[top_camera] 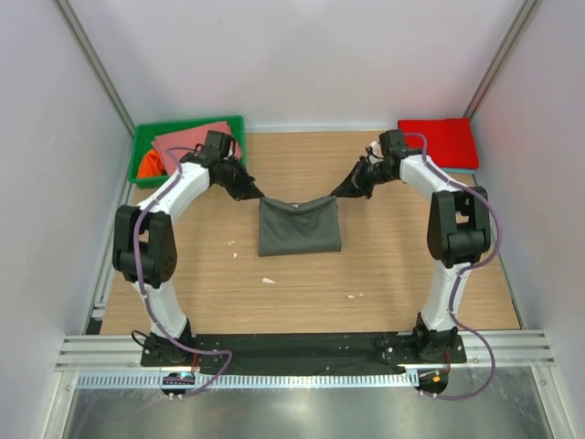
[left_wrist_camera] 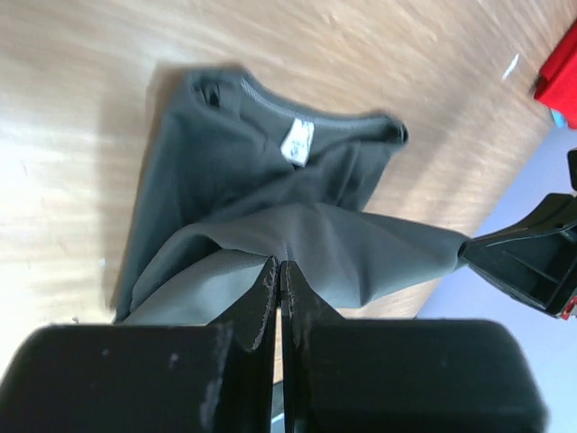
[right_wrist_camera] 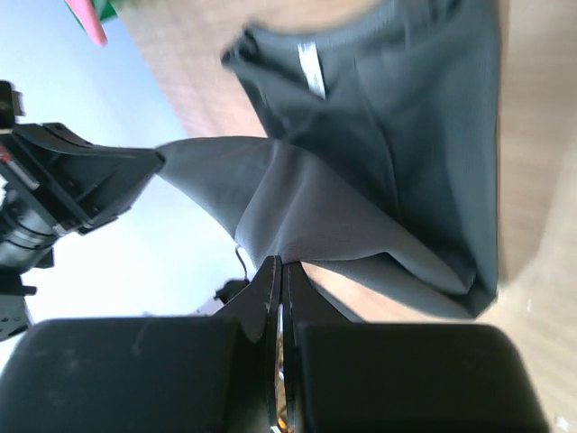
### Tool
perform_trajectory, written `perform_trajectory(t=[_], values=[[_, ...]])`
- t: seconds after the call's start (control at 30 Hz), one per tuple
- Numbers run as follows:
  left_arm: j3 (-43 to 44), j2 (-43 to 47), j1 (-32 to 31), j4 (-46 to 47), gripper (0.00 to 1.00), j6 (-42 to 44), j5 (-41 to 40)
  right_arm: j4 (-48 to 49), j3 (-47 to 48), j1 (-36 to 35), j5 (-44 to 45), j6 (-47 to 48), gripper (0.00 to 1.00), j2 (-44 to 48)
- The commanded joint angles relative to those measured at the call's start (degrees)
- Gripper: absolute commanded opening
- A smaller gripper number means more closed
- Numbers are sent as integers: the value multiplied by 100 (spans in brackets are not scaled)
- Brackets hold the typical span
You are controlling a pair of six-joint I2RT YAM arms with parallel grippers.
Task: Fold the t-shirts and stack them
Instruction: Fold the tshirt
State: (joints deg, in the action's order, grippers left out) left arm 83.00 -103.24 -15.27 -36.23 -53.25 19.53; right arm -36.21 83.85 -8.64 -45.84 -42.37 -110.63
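A dark grey t-shirt (top_camera: 300, 227) lies partly folded in the middle of the table, its white neck label (left_wrist_camera: 298, 142) facing up. My left gripper (top_camera: 249, 187) is shut on the shirt's far left edge and holds it above the wood. My right gripper (top_camera: 352, 186) is shut on the far right edge at the same height, so the cloth sags between them. In the left wrist view the jaws (left_wrist_camera: 279, 268) pinch a grey fold (left_wrist_camera: 252, 180). The right wrist view shows its jaws (right_wrist_camera: 281, 263) pinching the cloth (right_wrist_camera: 397, 153) too. A folded red t-shirt (top_camera: 439, 142) rests at the back right.
A green bin (top_camera: 187, 128) at the back left holds a salmon-pink shirt (top_camera: 187, 142) and an orange one (top_camera: 149, 165). Small white scraps (top_camera: 268, 280) lie on the wood nearer the arm bases. White walls close in both sides.
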Motion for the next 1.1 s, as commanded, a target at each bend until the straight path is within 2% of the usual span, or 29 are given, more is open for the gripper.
perform_trajectory(t=[0.0, 0.1, 0.2, 0.3, 0.37, 0.47, 0.53, 0.63, 0.67, 0.73, 0.77, 0.8, 0.87, 0.9, 0.97, 1.0, 1.03, 1.07], values=[[514, -466, 304, 292, 0, 236, 375, 333, 667, 91, -153, -79, 2, -397], [1024, -1011, 507, 231, 0, 394, 551, 422, 1044, 144, -206, -70, 2, -906], [1602, -1643, 569, 56, 2, 482, 928, 447, 1405, 170, -214, -87, 7, -1337], [1902, -1953, 569, 98, 6, 456, 1106, 632, 1730, 214, -249, -245, 11, -1706], [2122, -2217, 569, 11, 14, 553, 1088, 484, 2185, 249, -215, -202, 14, -1926], [2684, -2551, 543, -200, 24, 842, 931, 483, 2582, 328, -118, -219, 23, -2199], [3280, -2762, 534, -454, 25, 1053, 607, 439, 2750, 407, 31, -193, 35, -2331], [4150, -2842, 498, -1138, 30, 1624, 149, -488, 3267, 495, 521, 464, 43, -2367], [4154, -2668, 481, -1184, 31, 1851, -122, -719, 3373, 495, 698, 945, 45, -2341], [4005, -2421, 481, -1211, 34, 1924, -370, -993, 3410, 460, 1032, 1291, 49, -2192], [3796, -2237, 455, -1202, 34, 1994, -458, -915, 3227, 417, 1051, 1397, 49, -1991], [3707, -2157, 437, -1194, 40, 2020, -485, -854, 3103, 355, 1043, 1590, 49, -1867], [3409, -2051, 376, -1150, 40, 2065, -416, -687, 2753, 206, 877, 1714, 50, -1656], [3250, -1946, 358, -1080, 39, 2082, -84, -599, 2620, 162, 780, 1715, 50, -1585], [2786, -1867, 262, -668, 34, 2065, 418, 190, 2042, 48, 403, 1514, 50, -1331], [2687, -1840, 209, -527, 28, 2004, 699, 489, 1864, 21, 262, 1164, 48, -1295], [2564, -1831, 113, -404, 26, 1968, 858, 1127, 1576, -14, 51, 943, 44, -1277], [2319, -1831, 77, -263, 24, 1898, 990, 1394, 1468, -75, -151, 724, 36, -1303]])
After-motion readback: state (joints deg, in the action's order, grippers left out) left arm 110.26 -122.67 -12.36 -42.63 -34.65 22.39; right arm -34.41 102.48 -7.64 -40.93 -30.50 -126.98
